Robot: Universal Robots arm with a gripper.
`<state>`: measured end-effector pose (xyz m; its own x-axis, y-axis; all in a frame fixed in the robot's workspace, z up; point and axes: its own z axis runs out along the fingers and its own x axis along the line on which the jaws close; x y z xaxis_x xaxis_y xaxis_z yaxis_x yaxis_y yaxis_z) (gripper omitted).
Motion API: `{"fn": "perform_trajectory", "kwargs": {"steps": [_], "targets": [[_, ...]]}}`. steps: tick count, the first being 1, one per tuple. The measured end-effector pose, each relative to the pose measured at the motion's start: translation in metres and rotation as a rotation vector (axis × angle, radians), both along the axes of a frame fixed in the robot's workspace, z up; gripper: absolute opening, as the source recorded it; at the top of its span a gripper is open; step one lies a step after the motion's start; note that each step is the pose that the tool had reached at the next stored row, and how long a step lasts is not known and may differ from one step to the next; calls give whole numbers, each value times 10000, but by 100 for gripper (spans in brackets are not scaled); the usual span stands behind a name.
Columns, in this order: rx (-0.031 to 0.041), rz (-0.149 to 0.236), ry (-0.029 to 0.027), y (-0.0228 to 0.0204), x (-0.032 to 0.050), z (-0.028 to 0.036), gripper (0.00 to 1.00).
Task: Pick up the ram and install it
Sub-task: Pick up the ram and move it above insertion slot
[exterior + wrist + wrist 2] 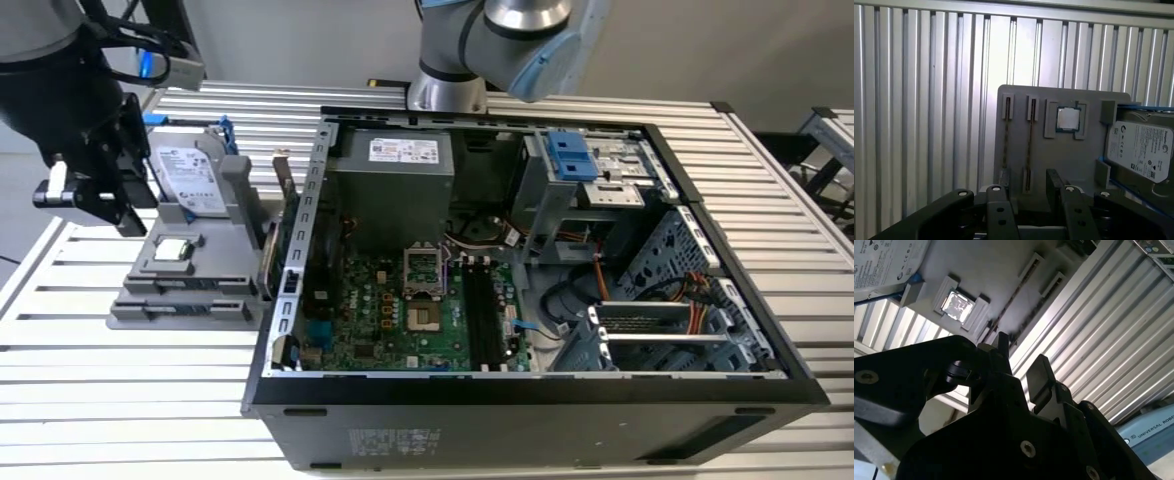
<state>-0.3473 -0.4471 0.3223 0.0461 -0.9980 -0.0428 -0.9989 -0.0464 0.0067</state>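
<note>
Gripper (1026,182) is open: your two black fingers (1040,372) are spread with nothing between them, hovering over the gray holder (1084,165) and touching nothing I can see. The ram (1029,145) stands on edge in a narrow slot of that holder, reading as a thin dark line. In the first wrist view that line runs toward the gap between the fingers, but I can't tell whether you're centred on it. What looks like a second stick (1005,137) sits in the slot just beside it, parallel. Next along the holder is the square processor chip (1068,119) in its pocket, then the hard drive (1140,150) with blue tabs. In the exterior view the holder sits at about 9 o'clock from the open PC case (534,420) on the slatted table (134,380). The gripper is around 10 o'clock of the holder's middle and well apart from the case. The black motherboard slots (489,310), near the centre of the case, look empty. My read on progress: very early. You're lined up near the holder and that's all that's done. The ram is not gripped, not lifted and not at the case, and no slot is filled, so the whole pick and the whole install are left.
</note>
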Motion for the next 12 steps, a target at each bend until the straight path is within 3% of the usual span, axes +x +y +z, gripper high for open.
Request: {"fn": "perform_trajectory", "kwargs": {"steps": [12], "targets": [[0, 0, 14, 2, 0, -171, 100]]}}
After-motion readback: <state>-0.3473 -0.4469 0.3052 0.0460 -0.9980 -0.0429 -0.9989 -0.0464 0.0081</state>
